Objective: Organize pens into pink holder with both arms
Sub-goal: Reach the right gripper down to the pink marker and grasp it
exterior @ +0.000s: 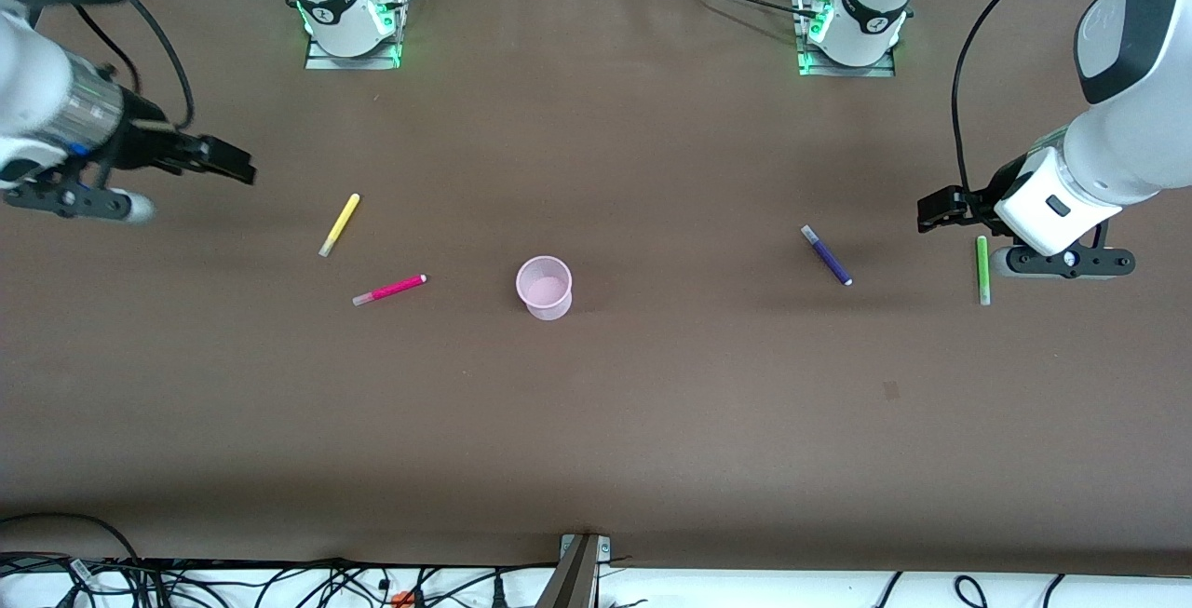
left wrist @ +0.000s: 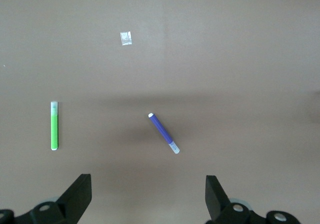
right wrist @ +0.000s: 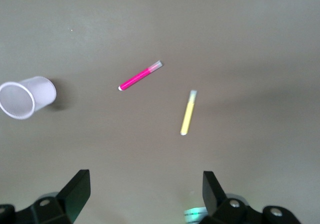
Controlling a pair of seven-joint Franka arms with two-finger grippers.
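Observation:
The pink holder (exterior: pixel 544 287) stands upright mid-table, with nothing in it. A yellow pen (exterior: pixel 339 224) and a magenta pen (exterior: pixel 389 290) lie toward the right arm's end. Both show in the right wrist view, yellow pen (right wrist: pixel 188 112), magenta pen (right wrist: pixel 141 76), beside the holder (right wrist: pixel 24 97). A purple pen (exterior: pixel 826 255) and a green pen (exterior: pixel 982 269) lie toward the left arm's end, and appear in the left wrist view as purple pen (left wrist: pixel 163 132) and green pen (left wrist: pixel 54 125). My right gripper (exterior: pixel 228 161) hangs open and holds nothing. My left gripper (exterior: pixel 936 209) is open too, up beside the green pen.
The brown table (exterior: pixel 652 403) runs wide around the pens. Both arm bases (exterior: pixel 349 17) stand along its edge farthest from the front camera. A small pale scrap (left wrist: pixel 126 38) lies on the cloth. Cables (exterior: pixel 279 580) trail past the nearest edge.

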